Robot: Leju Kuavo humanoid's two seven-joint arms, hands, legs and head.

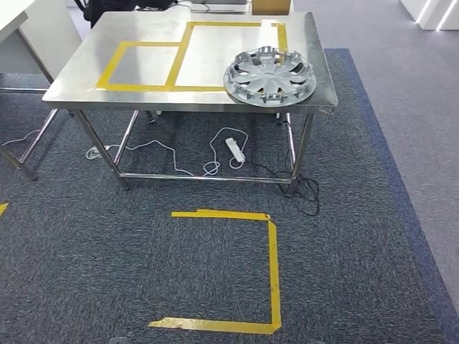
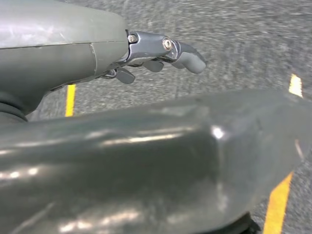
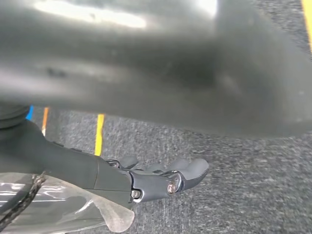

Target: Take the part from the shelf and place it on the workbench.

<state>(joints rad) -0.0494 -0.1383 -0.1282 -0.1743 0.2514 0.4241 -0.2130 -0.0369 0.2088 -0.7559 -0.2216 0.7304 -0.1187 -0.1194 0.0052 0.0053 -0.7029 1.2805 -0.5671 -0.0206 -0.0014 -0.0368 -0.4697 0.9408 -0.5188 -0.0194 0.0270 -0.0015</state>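
the part (image 1: 270,74), a silver wheel cover with spokes and a notched rim, lies flat on the workbench (image 1: 81,72) at its near right corner, partly over the yellow tape outline (image 1: 178,61). so the placing looks done. both arms hang by the body over the carpet: the left hand (image 2: 162,53) holds nothing, fingers loosely stretched out, and the right hand (image 3: 162,178) likewise. next, by my judgement, nothing more than standing clear.

Dark grey carpet (image 1: 81,265) carries yellow tape lines (image 1: 273,272); a white power strip (image 1: 234,149) lies farther off, a white table (image 1: 32,29) far left.
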